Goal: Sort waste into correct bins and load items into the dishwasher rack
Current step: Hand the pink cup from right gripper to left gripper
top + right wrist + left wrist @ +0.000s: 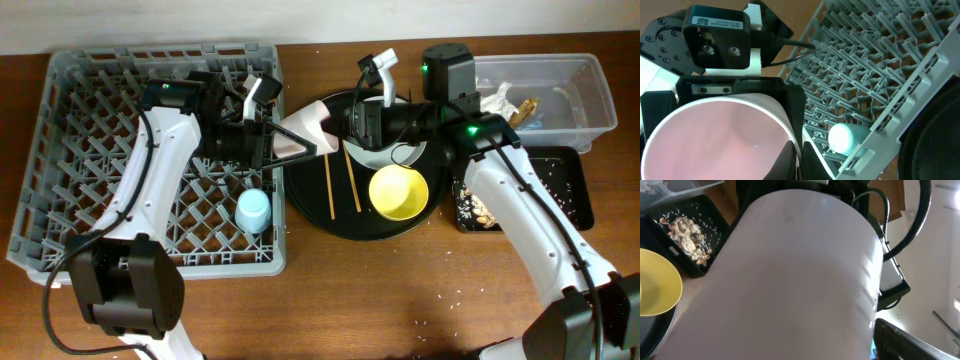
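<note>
The dishwasher rack (pixel 90 120) fills the table's left side, with 1 blue cup (pixel 254 209) set among the pegs near its right edge. Beside it the round black tray (pixel 305 208) carries the yellow bowl (pixel 398 192) and 2 chopsticks (pixel 328 186), not yet loaded. Between rack and tray the pink cup (pixel 303 135) hangs on its side, likely in a handover. The right gripper (pixel 797 161) is pinched tight on the cup's rim. The left gripper (pixel 280 142) straddles its body, jaws spread wide; whether they press it yet, I cannot tell.
</note>
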You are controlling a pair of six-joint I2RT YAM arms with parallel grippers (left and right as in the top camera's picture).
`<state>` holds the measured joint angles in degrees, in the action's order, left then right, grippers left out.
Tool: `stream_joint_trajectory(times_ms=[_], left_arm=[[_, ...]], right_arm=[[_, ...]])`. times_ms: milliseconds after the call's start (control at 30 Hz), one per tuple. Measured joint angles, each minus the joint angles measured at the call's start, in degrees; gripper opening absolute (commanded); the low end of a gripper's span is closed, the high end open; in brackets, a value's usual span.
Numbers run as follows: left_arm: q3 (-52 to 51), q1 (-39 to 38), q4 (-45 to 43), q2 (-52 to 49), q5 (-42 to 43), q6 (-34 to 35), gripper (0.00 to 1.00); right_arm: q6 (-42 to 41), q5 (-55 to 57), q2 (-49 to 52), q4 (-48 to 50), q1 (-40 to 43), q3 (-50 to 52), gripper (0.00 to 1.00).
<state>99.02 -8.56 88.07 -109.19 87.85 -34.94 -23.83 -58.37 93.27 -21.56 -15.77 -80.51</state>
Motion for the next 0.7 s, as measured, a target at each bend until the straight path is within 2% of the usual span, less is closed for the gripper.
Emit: stream_joint_trajectory(times_ms=[33,67,167,267,367,433,500,700], left_arm=[[0.0,0.0,0.0,0.0,0.0,0.0,0.77],[0.0,0.3,0.0,0.0,0.0,0.0,0.73],[-0.3,0.7,0.0,0.0,-0.8,0.0,0.67],[-0.3,0.9,0.0,-0.1,-0.9,0.0,0.65],[-0.4,0.9,-0.2,-0.1,-0.9,0.0,0.65],[-0.3,0.6,-0.7,-0.1,-0.9,0.0,0.65],[-0.3,0.3,-0.9,-0.1,-1.0,0.0,0.63],[-0.3,2.6,-1.9,-0.1,-4.5,0.0,0.57]], right_arm=[[-0.7,0.9,0.0,0.1,-0.3,0.0,0.04],[-1.1,1.5,0.0,0.2,-0.6,0.0,0.04],[-2.4,3.1,-0.1,0.4,-1.5,0.0,0.04],[-3.0,4.1,-0.2,0.6,-1.9,0.0,0.05],[-3.3,4.7,-0.3,0.6,-2.0,0.0,0.25],[-3.1,6.0,-0.3,0.5,-2.4,0.0,0.29],[-3.1,7.0,-0.3,0.4,-2.9,0.0,0.38],[-2.6,9.1,-0.3,-0.2,-3.1,0.0,0.51]])
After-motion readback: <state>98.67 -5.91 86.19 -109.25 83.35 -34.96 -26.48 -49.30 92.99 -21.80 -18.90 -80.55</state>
